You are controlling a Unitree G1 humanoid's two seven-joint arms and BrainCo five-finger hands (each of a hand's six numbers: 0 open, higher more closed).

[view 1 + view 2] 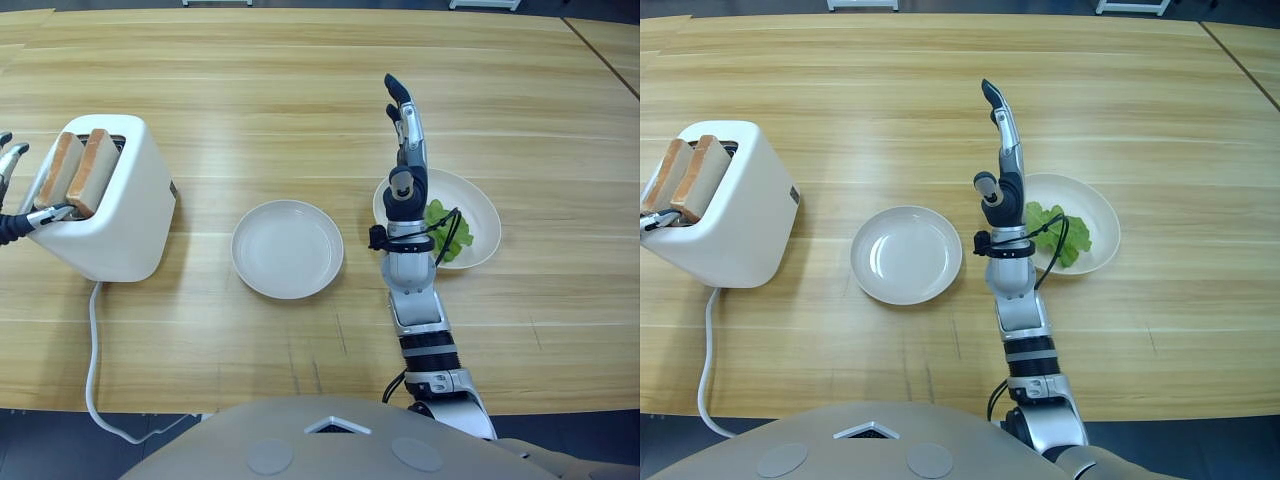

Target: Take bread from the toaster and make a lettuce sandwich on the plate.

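Since both slices stand in the toaster, we judge the task to be at its first step: pulling out bread.

Wooden table (300, 80): carries everything.
White toaster (125, 220): far left, turned slightly, its cord (93, 350) trailing toward the near edge.
Empty plate (237, 250): centre, just right of the toaster, apart from it.
Shallow dish (485, 215): right of the plate, holding the lettuce (450, 235).
Right hand (405, 140): flat, fingers stretched straight and pointing away from us, holding nothing. It hangs over the dish's left rim, well apart from the toaster.
Two bread slices (78, 170): upright, side by side in the slots, tops well above the toaster. Their long axis runs roughly near to far, leaning a little rightward at the far end.
Left hand (20, 222): at the toaster's left end, fingers spread and holding nothing. One fingertip lies at the near end of the outer slice; the others stand off to its left.

Key relation: the bread lies just right of the left hand, which is clearly the nearer one. We expect the fingers must close across the outer slice's broad faces.
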